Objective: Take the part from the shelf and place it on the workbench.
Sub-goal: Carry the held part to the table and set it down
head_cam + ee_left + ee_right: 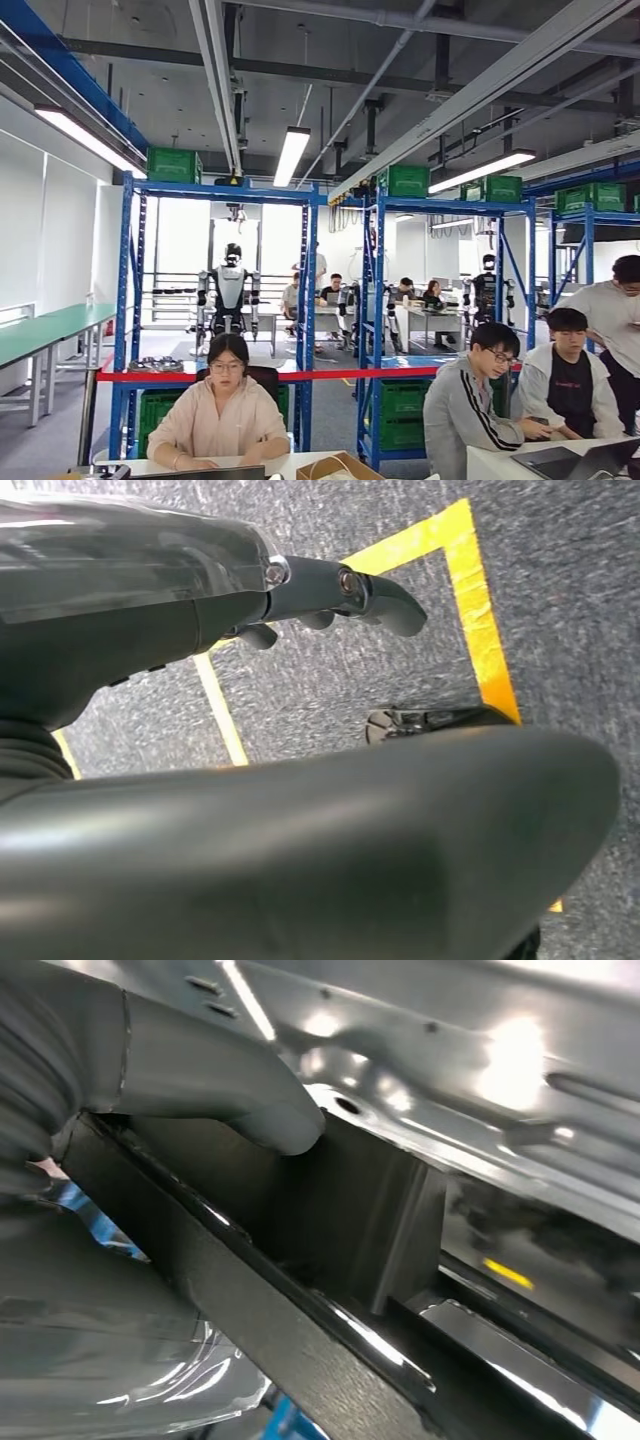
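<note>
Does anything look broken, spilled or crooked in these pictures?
Nothing stands out. The blue shelves stand straight, the green crates on top sit level, and the red tape runs evenly across. The right hand holds a shiny metal part. The left hand hangs over yellow floor tape.

A: From where is the head view taken?
B: From high on the robot's body, faced level across the hall. Blue shelving (219, 300) is seen well off, with a white bench (226, 465) and seated people just below the lens.

A: And the left wrist view?
B: It is taken close behind the left hand (332, 590) and pointed down at grey floor (573, 590) marked with yellow tape (475, 600).

A: The right wrist view?
B: It is held very near a dark metal part (355, 1210), with the grey thumb (226, 1090) laid against it.

A: What is shared between views?
B: No common ground can be made out.
</note>
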Controlling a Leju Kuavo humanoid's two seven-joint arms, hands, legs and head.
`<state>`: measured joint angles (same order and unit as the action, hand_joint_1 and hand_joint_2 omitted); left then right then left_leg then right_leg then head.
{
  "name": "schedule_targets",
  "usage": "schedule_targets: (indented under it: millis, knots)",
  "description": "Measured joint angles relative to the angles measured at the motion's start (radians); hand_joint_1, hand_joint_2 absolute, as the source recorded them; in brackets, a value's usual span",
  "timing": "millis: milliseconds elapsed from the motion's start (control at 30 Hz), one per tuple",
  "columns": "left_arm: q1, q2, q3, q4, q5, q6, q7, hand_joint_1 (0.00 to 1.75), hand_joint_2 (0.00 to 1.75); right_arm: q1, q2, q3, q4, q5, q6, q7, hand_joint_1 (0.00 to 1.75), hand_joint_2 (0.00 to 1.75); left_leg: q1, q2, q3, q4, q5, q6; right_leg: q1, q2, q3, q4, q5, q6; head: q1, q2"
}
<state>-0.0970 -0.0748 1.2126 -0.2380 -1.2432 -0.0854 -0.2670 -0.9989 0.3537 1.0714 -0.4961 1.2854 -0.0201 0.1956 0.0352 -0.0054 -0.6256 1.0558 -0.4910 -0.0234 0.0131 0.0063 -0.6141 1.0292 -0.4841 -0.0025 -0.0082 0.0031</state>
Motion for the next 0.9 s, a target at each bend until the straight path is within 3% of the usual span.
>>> schedule_targets:
  millis: [67, 133, 267, 300, 333, 400, 467, 533, 600, 667, 767, 800, 833, 900]
  knots:
    - [0.003, 0.0, 0.0, 0.0, -0.004, -0.001, -0.005, 0.0, 1.75, -0.01, -0.001, -0.01, 0.029, -0.003, 0.007, 0.003, 1.75, 1.75, -0.003, -0.001, 0.0, -0.002, 0.003, 0.014, -0.001, 0.0, -0.002, 0.002, -0.001, 0.007, 0.0, 0.0]
    - [0.004, 0.0, -0.001, 0.0, -0.008, -0.003, -0.013, 0.0, 1.75, -0.013, -0.001, -0.018, 0.052, -0.005, 0.015, 0.004, 1.75, 1.75, -0.002, 0.0, 0.001, -0.004, 0.005, 0.025, -0.005, -0.001, -0.013, 0.032, -0.024, 0.016, 0.0, 0.0]
    - [0.002, 0.0, -0.011, 0.0, -0.022, -0.013, -0.036, 0.0, 1.75, -0.008, -0.002, -0.029, 0.09, -0.009, 0.029, 0.008, 1.75, 1.75, -0.002, 0.0, 0.003, -0.004, 0.003, 0.034, -0.009, -0.003, -0.122, 0.263, -0.128, 0.027, -0.001, 0.0]
    - [0.002, -0.001, -0.014, 0.0, -0.023, -0.014, -0.042, 0.0, 1.75, -0.003, -0.003, -0.03, 0.099, -0.011, 0.03, 0.008, 1.75, 1.75, -0.003, 0.0, 0.004, -0.004, 0.002, 0.035, -0.008, -0.002, -0.137, 0.29, -0.128, 0.026, -0.001, 0.0]
    - [0.002, -0.001, -0.016, 0.0, -0.024, -0.015, -0.048, 0.0, 1.75, 0.001, -0.004, -0.031, 0.106, -0.012, 0.03, 0.009, 1.75, 1.75, -0.005, -0.001, 0.005, -0.004, 0.002, 0.036, -0.008, -0.002, -0.134, 0.275, -0.108, 0.023, -0.001, 0.0]
    - [0.001, -0.004, -0.02, 0.0, -0.024, -0.016, -0.056, 0.0, 1.75, 0.006, -0.004, -0.033, 0.117, -0.014, 0.029, 0.007, 1.75, 1.75, -0.006, -0.003, 0.008, -0.005, 0.0, 0.036, -0.004, -0.002, -0.08, 0.147, -0.035, 0.01, -0.001, 0.0]
    - [0.001, -0.008, -0.024, 0.001, -0.024, -0.016, -0.061, 0.0, 1.75, 0.007, -0.004, -0.034, 0.122, -0.017, 0.027, 0.002, 0.87, 0.87, -0.008, -0.004, 0.01, -0.006, -0.002, 0.033, 0.004, -0.001, -0.027, 0.031, 0.009, -0.002, -0.001, 0.0]
    - [0.003, -0.012, -0.025, 0.002, -0.024, -0.014, -0.062, 0.0, 1.75, 0.01, -0.004, -0.035, 0.128, -0.022, 0.025, -0.003, 0.0, 0.0, -0.008, -0.003, 0.011, -0.012, -0.002, 0.025, 0.009, 0.0, -0.013, 0.002, 0.01, -0.007, 0.0, 0.0]
    - [0.004, -0.015, -0.026, 0.002, -0.025, -0.009, -0.059, 0.0, 1.75, 0.013, -0.002, -0.035, 0.131, -0.029, 0.022, -0.008, 0.0, 0.0, -0.008, -0.002, 0.015, -0.016, -0.006, 0.015, 0.005, -0.001, -0.005, -0.014, 0.016, -0.014, 0.0, 0.0]
    - [0.003, -0.016, -0.026, 0.002, -0.028, -0.004, -0.056, 0.0, 1.75, 0.014, 0.001, -0.036, 0.133, -0.036, 0.019, -0.016, 0.0, 0.0, -0.009, -0.001, 0.0, 0.026, -0.04, 0.01, 0.0, -0.003, 0.005, -0.032, 0.023, -0.021, 0.0, 0.0]
    - [0.002, -0.016, -0.027, 0.002, -0.033, 0.002, -0.054, 0.0, 0.44, 0.023, 0.004, -0.038, 0.134, -0.049, 0.016, -0.032, 0.0, 0.0, -0.009, 0.0, -0.083, 0.206, -0.123, 0.004, 0.0, -0.004, 0.009, -0.035, 0.024, -0.025, 0.0, 0.0]
    - [0.002, -0.016, -0.027, 0.002, -0.034, 0.003, -0.055, 0.0, 0.0, 0.028, 0.004, -0.039, 0.135, -0.054, 0.015, -0.037, 0.0, 0.0, -0.009, 0.0, -0.1, 0.241, -0.129, 0.002, 0.0, -0.004, 0.009, -0.034, 0.023, -0.025, 0.0, 0.0]
    - [0.001, -0.016, -0.028, 0.002, -0.035, 0.005, -0.055, 0.0, 0.0, 0.031, 0.005, -0.04, 0.135, -0.06, 0.013, -0.042, 0.0, 0.0, -0.008, 0.0, -0.1, 0.239, -0.115, 0.0, -0.001, -0.003, 0.01, -0.033, 0.022, -0.024, 0.0, 0.0]
    - [-0.002, -0.016, -0.029, 0.002, -0.037, 0.007, -0.057, 0.0, 0.0, 0.034, 0.005, -0.047, 0.135, -0.075, 0.005, -0.06, 0.0, 0.0, -0.005, 0.001, -0.049, 0.127, -0.046, -0.004, -0.003, -0.001, 0.01, -0.025, 0.016, -0.019, 0.0, 0.0]
